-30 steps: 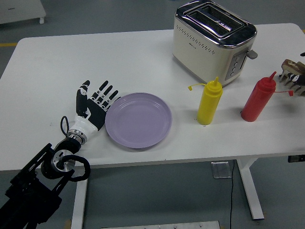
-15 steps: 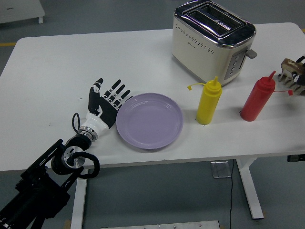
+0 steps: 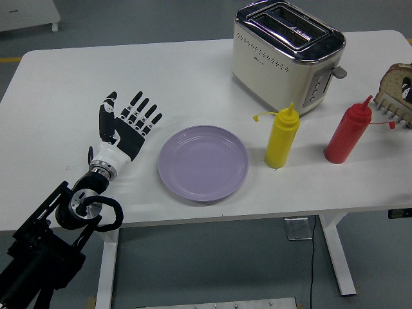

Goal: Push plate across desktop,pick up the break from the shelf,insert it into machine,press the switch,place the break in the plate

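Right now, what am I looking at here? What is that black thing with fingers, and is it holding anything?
You are looking down from a camera on the robot's head, over a white table. The black-and-white thing is the robot's left hand, five fingers spread flat, on a black arm coming in from the lower left. It holds nothing and lies apart from the round lilac plate. Right of the plate stand a yellow squeeze bottle and a red squeeze bottle. Behind them sits a cream and chrome two-slot toaster. At the right edge a slice of bread stands in a small rack. Only a fingertip of the right hand is in view, against the bread.
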Action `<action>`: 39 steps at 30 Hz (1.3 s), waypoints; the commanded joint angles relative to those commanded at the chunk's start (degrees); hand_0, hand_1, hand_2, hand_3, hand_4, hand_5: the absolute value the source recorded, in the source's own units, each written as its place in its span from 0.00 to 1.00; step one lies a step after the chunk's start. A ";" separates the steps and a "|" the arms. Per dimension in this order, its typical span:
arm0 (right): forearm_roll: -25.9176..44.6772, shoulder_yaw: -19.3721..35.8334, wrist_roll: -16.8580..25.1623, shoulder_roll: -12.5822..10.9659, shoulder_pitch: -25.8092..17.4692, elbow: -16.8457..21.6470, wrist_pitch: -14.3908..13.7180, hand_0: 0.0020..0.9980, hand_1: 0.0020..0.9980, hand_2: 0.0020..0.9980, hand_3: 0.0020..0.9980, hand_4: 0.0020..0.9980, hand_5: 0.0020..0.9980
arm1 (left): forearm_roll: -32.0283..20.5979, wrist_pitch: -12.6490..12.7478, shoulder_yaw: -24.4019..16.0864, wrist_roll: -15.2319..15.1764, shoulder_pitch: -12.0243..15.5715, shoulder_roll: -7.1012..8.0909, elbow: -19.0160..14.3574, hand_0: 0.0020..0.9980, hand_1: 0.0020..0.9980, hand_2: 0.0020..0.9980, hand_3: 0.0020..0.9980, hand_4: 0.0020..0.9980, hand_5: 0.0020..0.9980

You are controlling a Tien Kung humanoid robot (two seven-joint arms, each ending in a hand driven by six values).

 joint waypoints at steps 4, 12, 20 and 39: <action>0.15 0.77 0.26 -0.61 -0.36 2.56 -1.58 0.29 0.40 0.47 0.53 0.35 0.03 | 0.91 0.40 -3.53 -0.16 1.02 0.28 -1.41 0.84 0.88 0.94 0.82 0.66 1.00; 0.62 3.31 1.86 -1.07 -0.35 8.43 -6.16 0.30 0.38 0.46 0.52 0.33 0.02 | 3.03 1.13 -11.89 -0.33 5.28 0.91 -6.94 0.84 0.88 0.94 0.81 0.66 1.00; 4.34 2.86 -0.70 -2.26 1.00 12.78 -10.64 0.34 0.35 0.42 0.49 0.23 0.00 | 3.37 0.87 -19.97 -0.21 10.19 2.65 -12.97 0.83 0.88 0.94 0.81 0.66 1.00; 8.72 -2.50 -2.55 -4.91 13.00 12.80 -12.78 0.33 0.34 0.42 0.49 0.23 0.00 | 4.41 0.80 -28.91 0.17 16.92 5.70 -17.96 0.83 0.88 0.93 0.80 0.65 1.00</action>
